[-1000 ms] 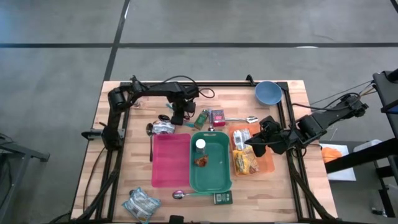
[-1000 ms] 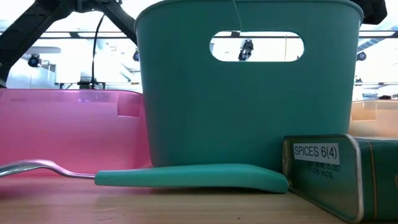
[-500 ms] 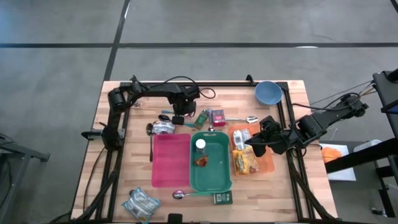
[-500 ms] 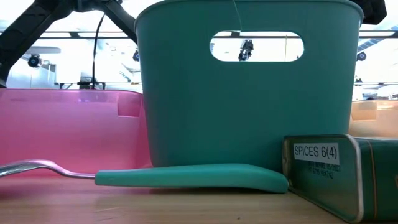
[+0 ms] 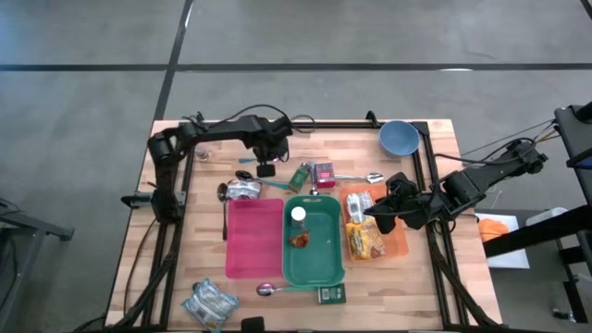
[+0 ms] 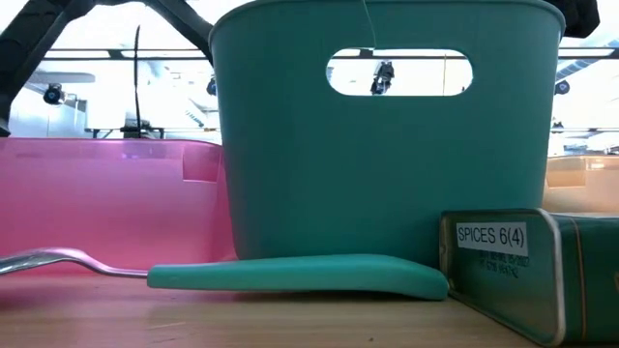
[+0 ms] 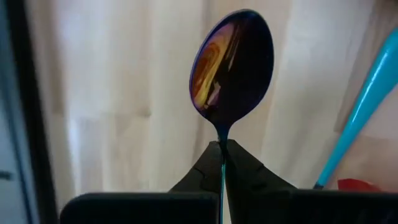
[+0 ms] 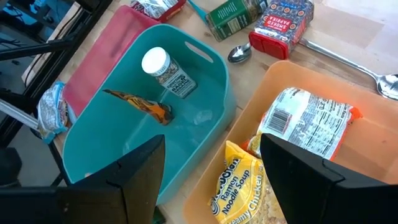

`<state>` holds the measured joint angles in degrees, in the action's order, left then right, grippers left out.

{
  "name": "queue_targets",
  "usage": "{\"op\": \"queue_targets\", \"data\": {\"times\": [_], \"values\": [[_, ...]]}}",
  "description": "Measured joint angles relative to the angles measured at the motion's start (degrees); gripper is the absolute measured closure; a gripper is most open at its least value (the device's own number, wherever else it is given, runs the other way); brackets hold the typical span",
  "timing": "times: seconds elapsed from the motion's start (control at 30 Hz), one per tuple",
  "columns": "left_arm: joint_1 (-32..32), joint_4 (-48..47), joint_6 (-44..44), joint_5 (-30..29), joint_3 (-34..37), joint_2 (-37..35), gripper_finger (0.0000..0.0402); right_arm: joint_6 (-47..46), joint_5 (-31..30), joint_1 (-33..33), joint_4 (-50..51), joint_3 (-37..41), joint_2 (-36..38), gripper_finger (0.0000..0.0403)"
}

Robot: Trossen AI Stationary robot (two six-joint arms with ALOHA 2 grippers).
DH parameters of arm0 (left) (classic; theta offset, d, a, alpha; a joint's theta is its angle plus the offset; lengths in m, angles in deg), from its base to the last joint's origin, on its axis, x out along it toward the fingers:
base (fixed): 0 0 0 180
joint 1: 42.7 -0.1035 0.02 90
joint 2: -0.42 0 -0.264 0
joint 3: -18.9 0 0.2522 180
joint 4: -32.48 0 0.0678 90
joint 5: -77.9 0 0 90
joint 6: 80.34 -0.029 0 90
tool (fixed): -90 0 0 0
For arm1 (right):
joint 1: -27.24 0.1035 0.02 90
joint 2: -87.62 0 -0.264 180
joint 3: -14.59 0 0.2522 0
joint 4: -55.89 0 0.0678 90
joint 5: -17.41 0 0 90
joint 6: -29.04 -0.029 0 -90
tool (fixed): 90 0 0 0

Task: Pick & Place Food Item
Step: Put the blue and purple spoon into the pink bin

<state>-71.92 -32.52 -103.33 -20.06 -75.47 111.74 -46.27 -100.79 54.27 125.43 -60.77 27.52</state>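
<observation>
My left gripper (image 5: 266,168) is over the far left part of the table, pointing down and shut on a dark iridescent spoon (image 7: 231,62). My right gripper (image 8: 214,186) hangs open above the orange tray (image 5: 400,242), which holds ramen packs (image 5: 365,240); nothing is between its fingers. The teal bin (image 5: 338,231) holds a spice jar (image 8: 166,70) and an orange-brown food piece (image 8: 146,107). A pink bin (image 5: 254,239) stands at its left. My left gripper pinches the spoon's thin handle (image 7: 222,134) just behind the bowl, between its two fingertips (image 7: 208,165). The fingers come from above and cross the handle. The bowl sticks out past the fingertips, pointing sideways above the table.
Behind the bins lie a silver packet (image 5: 243,190), a green tin (image 5: 300,176), a red box (image 5: 324,173) and a metal spoon (image 5: 361,177). A blue bowl (image 5: 398,137) is at the far right. A foil pack (image 5: 209,302), a teal-handled spoon (image 5: 277,289) and a spice tin (image 6: 503,271) lie near the front.
My left arm has risen and its wrist has rolled; the gripper head now stands a little nearer the table's far edge.
</observation>
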Motion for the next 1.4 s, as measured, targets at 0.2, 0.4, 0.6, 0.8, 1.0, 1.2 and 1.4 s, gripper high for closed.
{"op": "queue_targets", "data": {"times": [0.2,0.4,0.6,0.8,1.0,1.2,1.4], "values": [[0.1,-4.1,9.4,2.0,0.0,-4.2,0.0401,1.3,0.0,0.0,-0.7,0.0,0.0,0.0144],[0.6,-9.0,19.5,4.4,0.0,-11.3,0.0401,3.6,-0.1,0.0,-1.0,0.0,0.0,0.0144],[2.8,-13.7,36.6,7.2,0.0,-20.6,0.0401,5.9,-0.3,0.0,-1.3,0.0,0.0,0.0145],[8.9,-19.1,55.9,9.6,0.0,-28.4,0.0401,8.3,-0.3,0.0,-2.5,0.0,0.0,0.0144],[20.1,-20.0,73.2,8.3,0.0,-30.9,0.0401,11.4,-0.5,0.0,-2.6,0.0,0.0,0.0144],[31.1,-17.9,91.6,3.8,2.7,-30.9,0.0401,14.7,-0.5,0.0,-2.7,0.0,0.0,0.0144],[38.4,-12.2,105.6,2.9,9.2,-30.9,0.0401,17.8,-0.5,0.0,-2.9,0.2,0.0,0.0144]]}}
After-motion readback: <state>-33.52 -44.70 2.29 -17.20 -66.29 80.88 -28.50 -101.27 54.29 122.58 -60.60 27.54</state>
